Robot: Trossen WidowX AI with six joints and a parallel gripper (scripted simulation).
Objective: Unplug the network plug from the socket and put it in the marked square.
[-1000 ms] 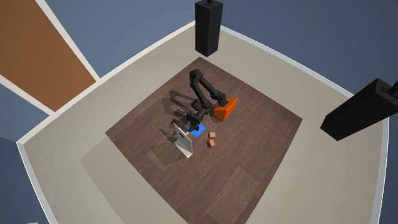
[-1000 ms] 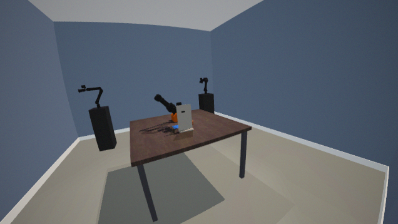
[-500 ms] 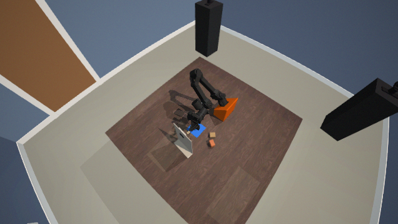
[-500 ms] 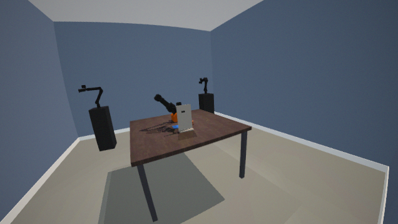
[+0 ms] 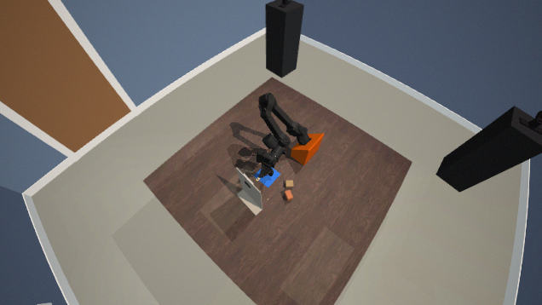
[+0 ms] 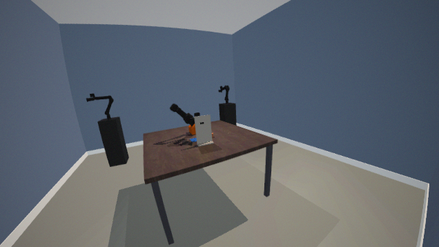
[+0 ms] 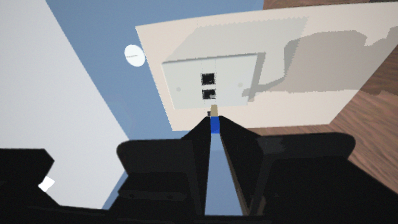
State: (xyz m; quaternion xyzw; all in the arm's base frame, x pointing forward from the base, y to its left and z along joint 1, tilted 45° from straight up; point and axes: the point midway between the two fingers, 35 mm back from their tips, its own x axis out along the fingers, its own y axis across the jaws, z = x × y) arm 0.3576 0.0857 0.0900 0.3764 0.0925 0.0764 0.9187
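Observation:
The plug, a small part with a beige front end and a blue body (image 7: pixel 215 125), is pinched between the two black fingertips of my gripper (image 7: pixel 214 120) (image 5: pixel 266 172). Its beige end also shows as a pale spot (image 5: pixel 257 179) in the top view, just in front of the panel. The upright pale panel (image 5: pixel 256 195) (image 6: pixel 203 132) (image 7: pixel 160 45) carries a light faceplate (image 7: pixel 185 97) with two dark socket openings. In the wrist view the plug's front end is just short of the faceplate, out of the openings. The blue marked square (image 5: pixel 273 179) (image 6: pixel 193 140) lies on the table under my gripper. The tab is too small to judge.
An orange wedge-shaped block (image 5: pixel 308 150) (image 6: pixel 192 130) stands beside the arm. A tan cube (image 5: pixel 289 183) and an orange-red block (image 5: pixel 288 195) lie to the right of the blue square. The panel's foot (image 5: pixel 254 208) extends along the table (image 5: pixel 341 192).

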